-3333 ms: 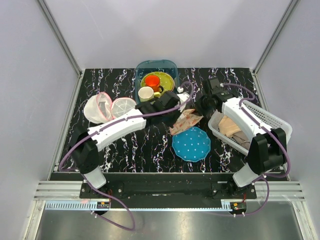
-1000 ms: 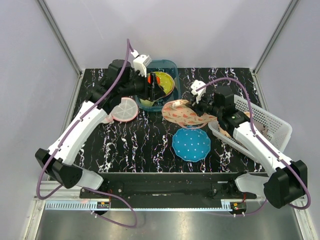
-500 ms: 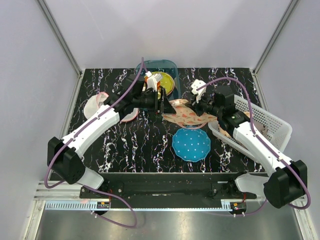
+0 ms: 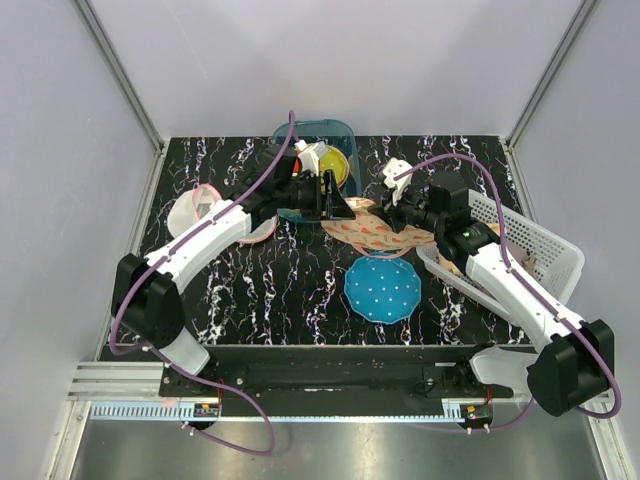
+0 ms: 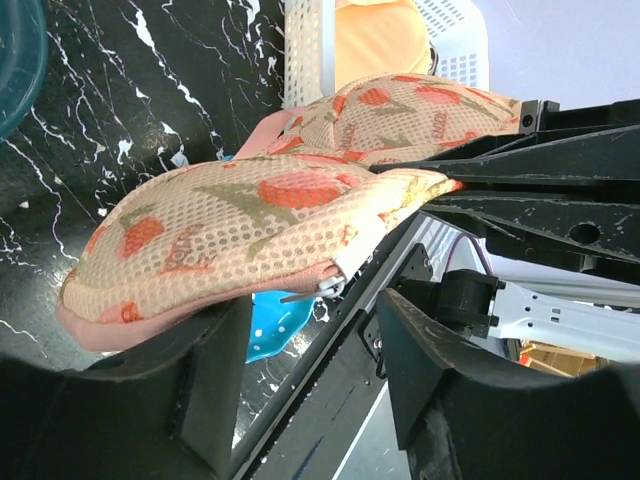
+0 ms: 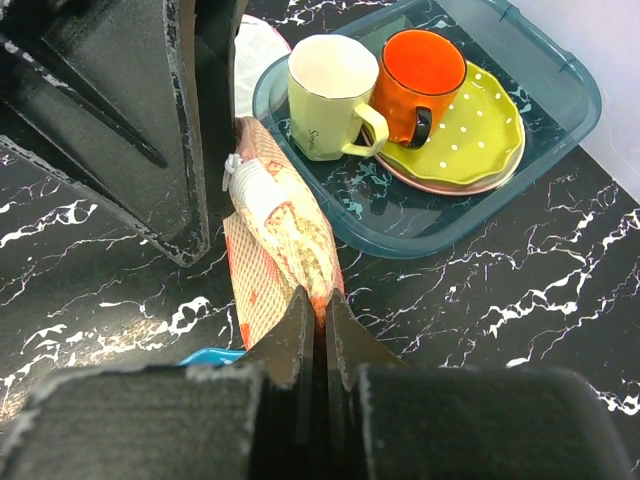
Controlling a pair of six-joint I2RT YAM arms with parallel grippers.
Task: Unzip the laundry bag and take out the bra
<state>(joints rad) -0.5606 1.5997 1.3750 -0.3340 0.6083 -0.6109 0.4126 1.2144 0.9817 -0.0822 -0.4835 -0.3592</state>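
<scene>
Top external: the laundry bag (image 4: 372, 230) lies stretched just behind the blue plate (image 4: 382, 288), with the tips of the left gripper (image 4: 340, 205) and the right gripper (image 4: 395, 218) close together at its back edge. Left wrist: jaws spread, with the bag's zipper pull (image 5: 325, 287) between them, ungripped, above the plate. Right wrist: jaws pressed together, pinching the bag's edge beside the plate.
</scene>
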